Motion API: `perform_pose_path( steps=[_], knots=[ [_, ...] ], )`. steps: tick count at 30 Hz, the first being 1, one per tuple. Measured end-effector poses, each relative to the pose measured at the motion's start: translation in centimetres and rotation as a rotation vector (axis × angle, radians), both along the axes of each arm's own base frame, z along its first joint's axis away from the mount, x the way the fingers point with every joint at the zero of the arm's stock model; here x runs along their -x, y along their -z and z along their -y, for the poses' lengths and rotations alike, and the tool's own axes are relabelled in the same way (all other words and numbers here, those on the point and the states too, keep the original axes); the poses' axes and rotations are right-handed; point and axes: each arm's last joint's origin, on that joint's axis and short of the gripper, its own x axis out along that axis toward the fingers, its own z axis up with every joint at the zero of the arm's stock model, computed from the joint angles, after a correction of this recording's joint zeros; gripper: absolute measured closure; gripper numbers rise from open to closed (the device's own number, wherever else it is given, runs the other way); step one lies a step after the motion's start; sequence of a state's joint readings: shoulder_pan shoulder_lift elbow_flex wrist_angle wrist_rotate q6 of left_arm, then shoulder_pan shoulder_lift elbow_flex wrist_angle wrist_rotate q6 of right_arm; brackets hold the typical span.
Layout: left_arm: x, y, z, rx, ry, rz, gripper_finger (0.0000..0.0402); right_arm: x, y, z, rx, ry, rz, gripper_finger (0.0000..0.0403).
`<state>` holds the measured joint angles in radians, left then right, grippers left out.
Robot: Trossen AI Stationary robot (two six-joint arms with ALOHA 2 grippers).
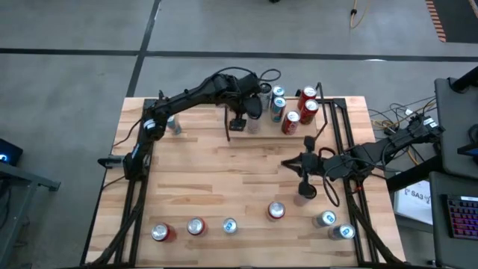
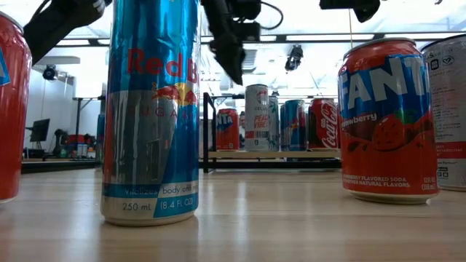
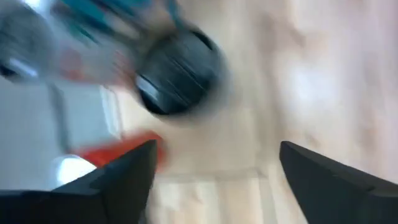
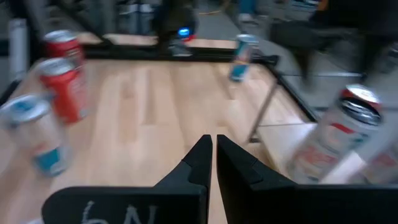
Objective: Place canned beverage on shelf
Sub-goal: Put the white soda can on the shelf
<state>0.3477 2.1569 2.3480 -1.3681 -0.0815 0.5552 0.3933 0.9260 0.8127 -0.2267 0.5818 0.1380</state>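
The shelf (image 1: 269,131), a small light-wood board with black rails (image 2: 206,131), stands at the table's far edge. Several cans stand upright on it, among them red ones (image 1: 308,96) and a pale can with a dark top (image 3: 177,71) at its left end (image 2: 256,116). My left gripper (image 3: 214,146) hangs open above that end of the shelf (image 1: 246,112), pointing steeply down, with nothing between its fingers. My right gripper (image 4: 213,149) is shut and holds nothing; it hovers over the table's right middle (image 1: 305,168).
Several more cans stand in a row along the near edge (image 1: 196,226), (image 1: 276,211), (image 1: 345,232); a Red Bull can (image 2: 151,109) and a Fanta can (image 2: 386,120) are closest to the low camera. One can (image 1: 173,123) stands at the far left. Bare wood lies mid-table.
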Motion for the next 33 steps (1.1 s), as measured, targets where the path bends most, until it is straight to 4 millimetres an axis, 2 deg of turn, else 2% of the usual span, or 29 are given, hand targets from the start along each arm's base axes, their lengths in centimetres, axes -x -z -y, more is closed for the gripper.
perform_pose_path(
  steps=[3, 6, 9, 12, 15, 20, 25, 29, 33],
  knots=[
    [1.4, -0.5, 0.7, 0.084, -0.010, -0.045, 0.0133, -0.4, 0.4, 0.2, -0.037, 0.037, -0.005, 0.0390],
    [3.1, -1.9, 1.5, 0.168, 0.013, 0.011, 0.0203, -1.0, 1.1, 0.2, -0.067, 0.062, -0.029, 0.0390],
    [5.0, -3.0, 2.2, 0.173, -0.016, 0.108, 0.0276, -1.8, 1.6, 0.7, -0.095, 0.111, -0.035, 0.0390],
    [6.8, -2.9, 3.1, 0.151, -0.044, 0.247, 0.0342, -2.5, 1.8, 1.9, -0.109, 0.165, -0.025, 0.0390],
    [8.2, -1.8, 4.4, 0.133, -0.064, 0.440, 0.0390, -3.1, 1.7, 4.1, -0.122, 0.202, -0.023, 0.0390],
    [9.8, 2.1, 5.9, 0.103, -0.053, 0.715, 0.0392, -4.1, 0.6, 8.3, -0.149, 0.208, -0.025, 0.0390],
    [10.4, 4.5, 6.5, 0.099, -0.057, 0.995, 0.0400, -5.1, -1.1, 12.8, -0.167, 0.248, 0.003, 0.0390],
    [10.3, 5.2, 6.4, 0.093, -0.056, 1.074, 0.0401, -6.4, -2.3, 16.2, -0.156, 0.261, -0.006, 0.0390],
    [9.6, 6.2, 6.2, 0.097, -0.060, 1.043, 0.0401, -7.9, -3.1, 19.4, -0.153, 0.291, -0.079, 0.0390]
  ],
)
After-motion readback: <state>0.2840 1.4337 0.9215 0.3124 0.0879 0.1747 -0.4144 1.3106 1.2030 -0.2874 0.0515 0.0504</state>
